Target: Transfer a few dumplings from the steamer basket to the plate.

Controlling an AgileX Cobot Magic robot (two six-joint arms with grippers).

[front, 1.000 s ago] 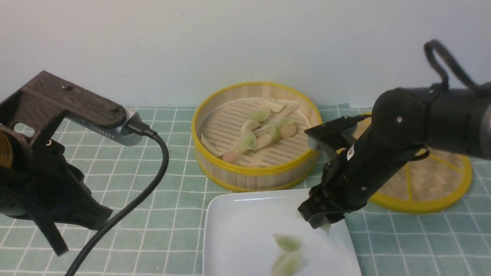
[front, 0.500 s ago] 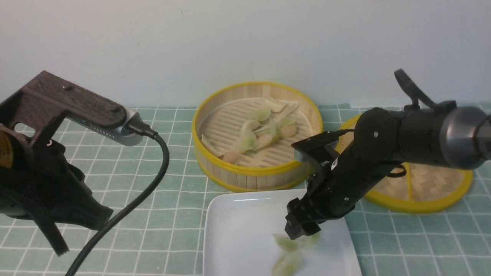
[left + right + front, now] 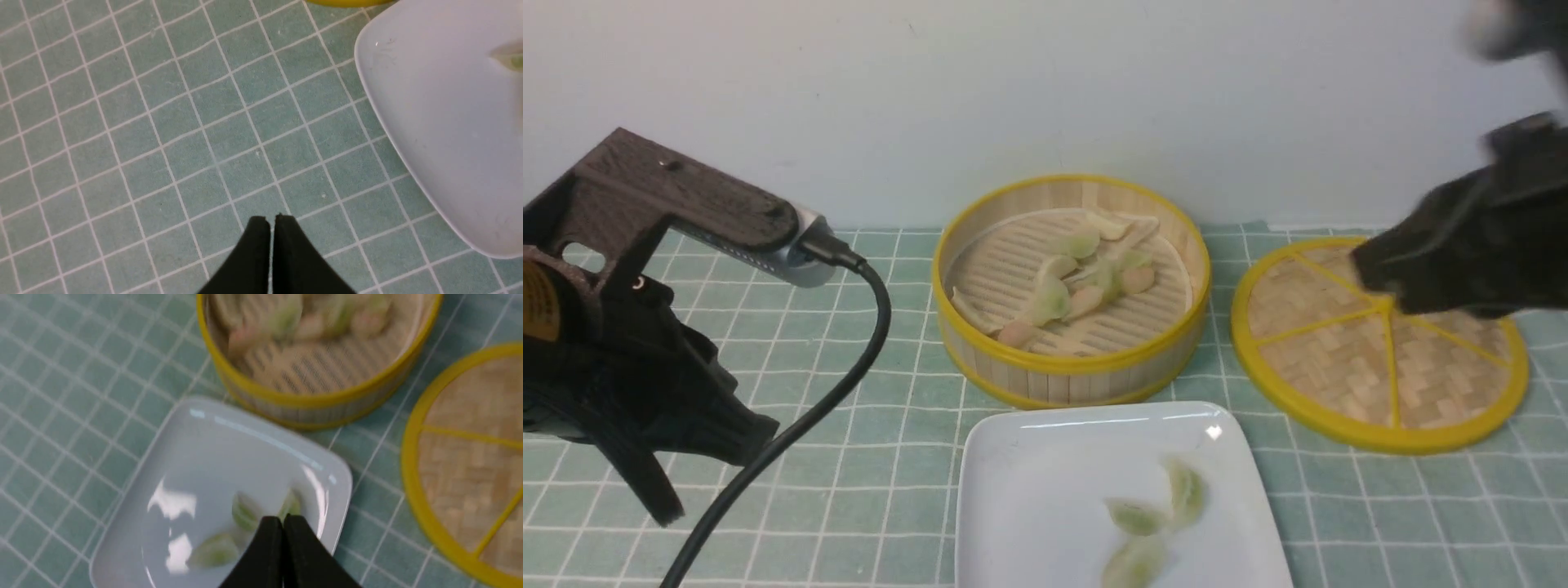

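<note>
The steamer basket (image 3: 1072, 371) stands at the back centre with several green and pinkish dumplings (image 3: 1086, 282) inside; it also shows blurred in the right wrist view (image 3: 318, 402). The white plate (image 3: 1013, 482) in front holds three green dumplings (image 3: 1186, 492), also in the right wrist view (image 3: 245, 510). My right gripper (image 3: 282, 517) is shut and empty, raised high above the plate's edge; in the front view it is a blur (image 3: 1372, 265) over the lid. My left gripper (image 3: 271, 218) is shut and empty, above the tiled cloth left of the plate (image 3: 441, 122).
The flat woven lid (image 3: 1380, 343) with yellow spokes lies right of the basket. A green checked cloth (image 3: 866, 490) covers the table. My left arm's camera cable (image 3: 849, 367) hangs over the left side. A wall stands close behind the basket.
My right gripper has let go of a green dumpling on the plate and has risen fast, back and to the right. The plate now holds three dumplings. The left arm shifted slightly.
</note>
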